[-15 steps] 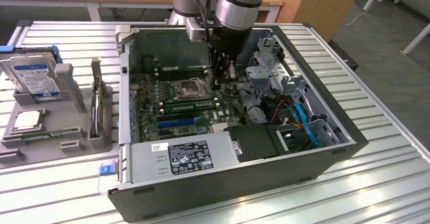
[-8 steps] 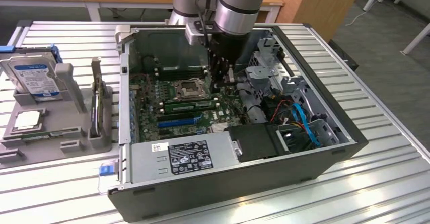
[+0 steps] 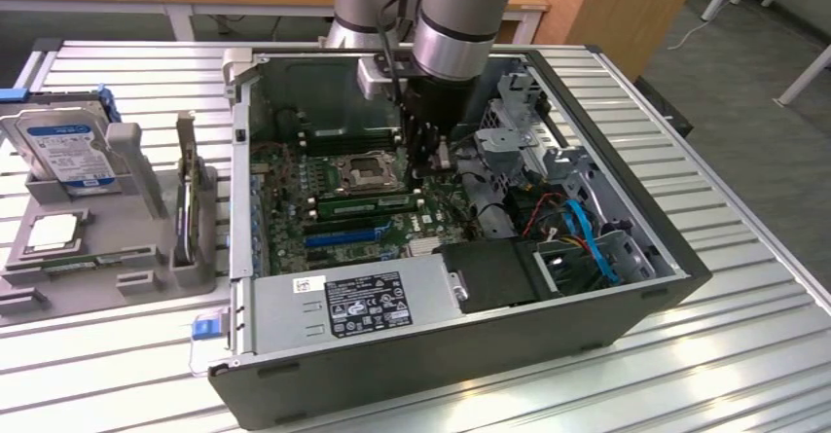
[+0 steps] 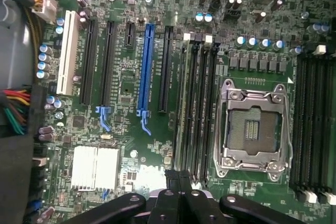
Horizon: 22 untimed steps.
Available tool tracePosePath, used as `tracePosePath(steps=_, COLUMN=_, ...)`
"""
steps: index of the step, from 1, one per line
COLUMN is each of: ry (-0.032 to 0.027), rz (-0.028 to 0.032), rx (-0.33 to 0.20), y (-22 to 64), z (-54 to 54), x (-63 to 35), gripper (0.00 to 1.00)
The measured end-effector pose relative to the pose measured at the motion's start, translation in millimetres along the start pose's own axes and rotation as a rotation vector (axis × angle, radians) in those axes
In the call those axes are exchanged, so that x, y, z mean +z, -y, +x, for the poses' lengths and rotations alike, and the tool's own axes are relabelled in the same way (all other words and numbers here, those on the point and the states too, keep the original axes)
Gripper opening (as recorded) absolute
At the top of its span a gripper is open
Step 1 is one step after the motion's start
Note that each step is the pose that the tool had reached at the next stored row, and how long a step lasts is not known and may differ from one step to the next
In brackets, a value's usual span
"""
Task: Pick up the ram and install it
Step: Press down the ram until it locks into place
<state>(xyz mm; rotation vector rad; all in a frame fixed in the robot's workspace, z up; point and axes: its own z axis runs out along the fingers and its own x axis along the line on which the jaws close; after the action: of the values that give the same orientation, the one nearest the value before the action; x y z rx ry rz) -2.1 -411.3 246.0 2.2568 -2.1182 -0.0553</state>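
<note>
The ram (image 4: 181, 103) is a thin green stick standing on edge in the black memory slot nearest the blue slot, beside the empty processor socket (image 4: 254, 127). In the exterior view the ram (image 3: 368, 199) shows as a green strip just in front of the socket, inside the open computer case (image 3: 429, 355). My gripper (image 4: 179, 181) is shut with its two black fingers pressed together and nothing between them, and it hovers just over one end of the ram's slot. Seen from outside, the gripper (image 3: 434, 161) reaches down into the case over the motherboard.
A grey holder tray (image 3: 130, 219) on the exterior view's left carries a blue-labelled hard drive (image 3: 65, 151) and a square silver processor chip (image 3: 53, 231). The power supply (image 3: 357, 302), drive cage and blue cables (image 3: 585, 234) crowd the case's front and right. More black slots (image 4: 315, 129) lie beyond the socket.
</note>
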Motion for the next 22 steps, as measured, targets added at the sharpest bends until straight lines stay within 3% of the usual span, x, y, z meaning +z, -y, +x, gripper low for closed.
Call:
tracePosePath(steps=11, ry=0.0, rz=0.0, rx=0.0, y=1.0, z=1.2, x=20.0, gripper=0.1)
tracePosePath(steps=14, ry=-0.0024, rz=-0.0008, rx=0.0, y=1.2, z=2.1, x=24.2, gripper=0.1)
tracePosePath(steps=15, ry=-0.0048, rz=-0.001, rx=0.0, y=1.3, z=2.0, x=24.4, gripper=0.1)
tracePosePath(steps=17, ry=-0.0018, rz=0.0007, rx=0.0, y=1.3, z=1.6, x=22.3, gripper=0.1)
tracePosePath(steps=19, ry=-0.003, rz=0.0, rx=0.003, y=0.1, z=1.8, x=13.1, gripper=0.1)
tracePosePath(steps=22, ry=-0.0041, rz=0.0067, rx=0.003, y=-10.4, z=1.2, x=8.1, gripper=0.1)
